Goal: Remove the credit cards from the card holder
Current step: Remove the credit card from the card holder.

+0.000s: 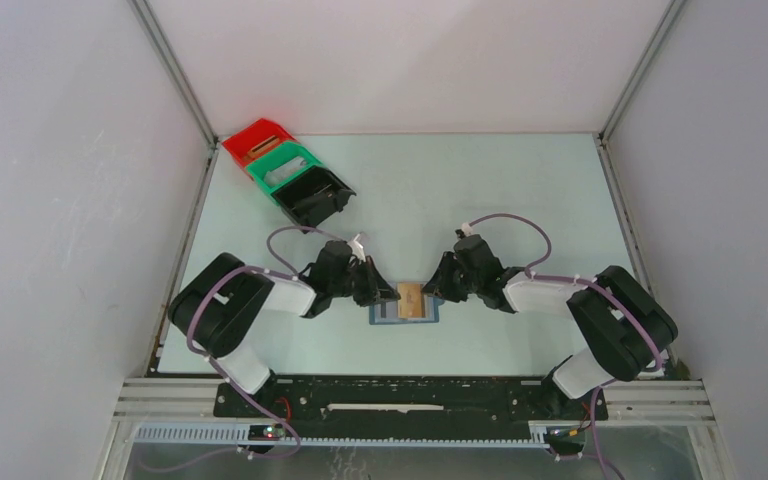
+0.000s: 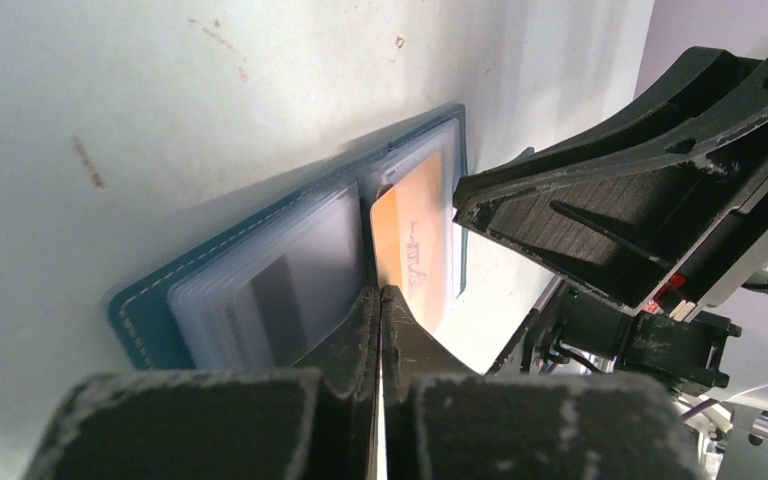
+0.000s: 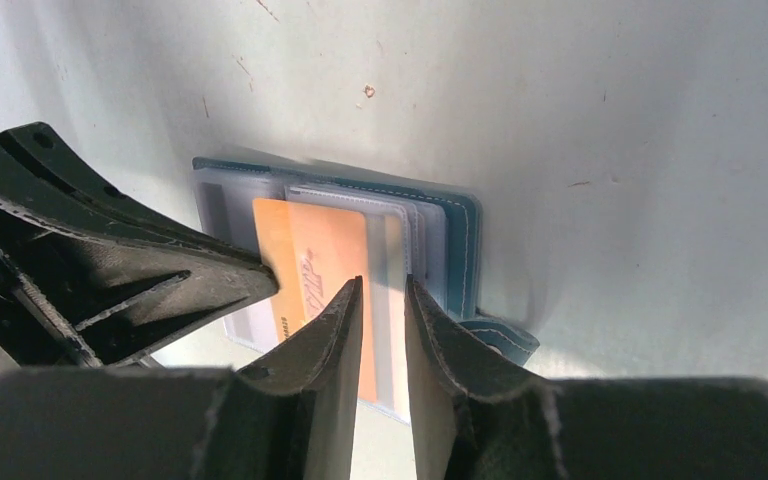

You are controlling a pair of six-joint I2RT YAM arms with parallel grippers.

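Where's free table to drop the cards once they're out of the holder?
Widest: far right of the table, between the right arm and back wall. Also the middle strip beyond the card holder, right of the black bin. Crowded: bins in the far-left corner; left gripper and right gripper both at the holder.

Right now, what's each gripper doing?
Left gripper: shut at the edge of the orange card; whether it grips cannot be told.
Right gripper: nearly shut at the card holder; whether it grips cannot be told.
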